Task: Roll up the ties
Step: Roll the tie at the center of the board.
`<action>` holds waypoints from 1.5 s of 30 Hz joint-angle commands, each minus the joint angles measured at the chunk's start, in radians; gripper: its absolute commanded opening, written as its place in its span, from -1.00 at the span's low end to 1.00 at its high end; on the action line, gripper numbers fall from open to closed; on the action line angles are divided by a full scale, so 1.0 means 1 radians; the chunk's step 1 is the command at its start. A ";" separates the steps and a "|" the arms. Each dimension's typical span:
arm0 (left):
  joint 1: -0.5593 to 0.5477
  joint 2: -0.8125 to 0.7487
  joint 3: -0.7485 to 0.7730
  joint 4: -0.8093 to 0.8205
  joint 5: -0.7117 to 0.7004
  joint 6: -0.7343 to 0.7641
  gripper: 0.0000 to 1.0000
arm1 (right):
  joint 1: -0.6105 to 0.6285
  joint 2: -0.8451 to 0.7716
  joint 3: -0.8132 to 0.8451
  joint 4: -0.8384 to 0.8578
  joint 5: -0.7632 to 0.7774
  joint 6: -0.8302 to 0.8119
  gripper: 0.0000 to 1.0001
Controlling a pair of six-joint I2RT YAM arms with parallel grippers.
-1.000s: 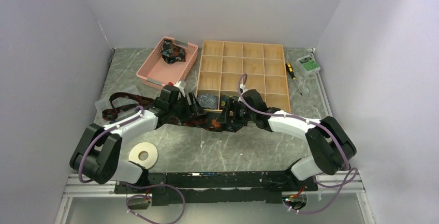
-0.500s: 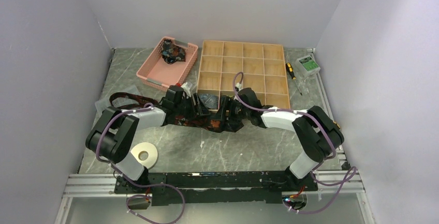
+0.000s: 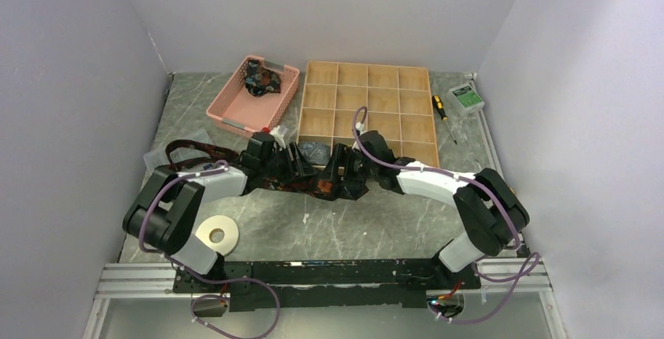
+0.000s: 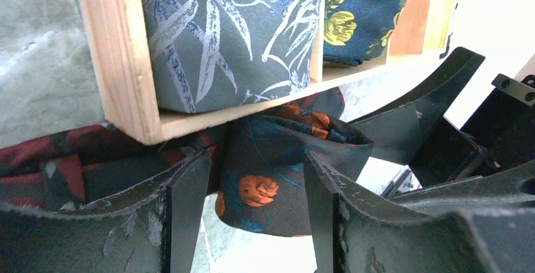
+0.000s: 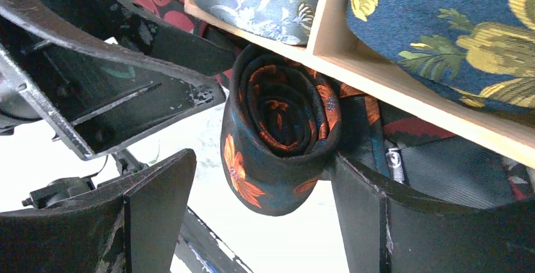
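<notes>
**A:** Where's the tie they're working on?

**B:** The rolled tie point(image 5: 277, 121) is right at the near wall of the tray point(image 4: 120, 65), between the two grippers.

**A:** What does it look like?

**B:** Black cloth with orange flowers and a bit of teal. It's wound into a snug spiral. The right wrist view sees it end-on, with several layers showing.

**A:** And the right gripper point(image 5: 262, 166)?

**B:** Spread wide. One finger is against the roll. The other stands off it, with bright table showing in the gap.

**A:** The left gripper point(image 4: 255, 185)?

**B:** Its fingers flank the roll from the other side, and the cloth lies against one of them. I can't tell whether it is squeezing.

**A:** Any other ties?

**B:** A grey tie point(image 4: 233, 40) with pale leaves fills the compartment just behind the roll. A navy tie point(image 4: 363, 14) with yellow flowers is in the next one. A maroon strip point(image 3: 192, 151) trails left across the table point(image 3: 352, 229). There's also a bunched tie point(image 3: 261, 81) in the pink basket point(image 3: 227, 112).
</notes>
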 commanded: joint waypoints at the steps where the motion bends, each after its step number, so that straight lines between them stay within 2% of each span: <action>1: 0.003 -0.095 -0.024 -0.030 -0.067 0.007 0.23 | 0.018 0.010 0.054 -0.050 0.047 0.035 0.62; 8: 0.003 -0.097 -0.039 -0.047 -0.078 0.017 0.21 | 0.023 0.061 0.062 -0.040 0.058 0.084 0.55; 15: 0.003 -0.092 -0.046 -0.055 -0.082 0.034 0.18 | 0.045 0.100 0.091 -0.048 0.084 0.088 0.62; 24: 0.002 -0.041 -0.078 0.034 -0.018 0.005 -0.13 | 0.061 0.170 0.107 0.010 0.063 0.133 0.50; 29: 0.003 -0.030 -0.088 0.071 0.004 -0.007 -0.16 | 0.069 0.167 0.100 0.026 0.076 0.134 0.51; 36: 0.002 -0.014 -0.079 0.095 0.035 -0.015 -0.17 | 0.069 0.205 0.088 0.070 0.061 0.131 0.29; 38: 0.001 -0.015 -0.079 0.094 0.034 -0.015 -0.18 | 0.068 0.211 0.093 0.066 0.060 0.127 0.34; 42: 0.001 -0.024 -0.075 0.069 0.016 -0.007 -0.18 | 0.068 0.161 0.075 0.060 0.082 0.122 0.60; 45: 0.001 -0.030 -0.077 0.062 0.012 -0.002 -0.18 | 0.069 0.129 0.080 0.038 0.096 0.106 0.64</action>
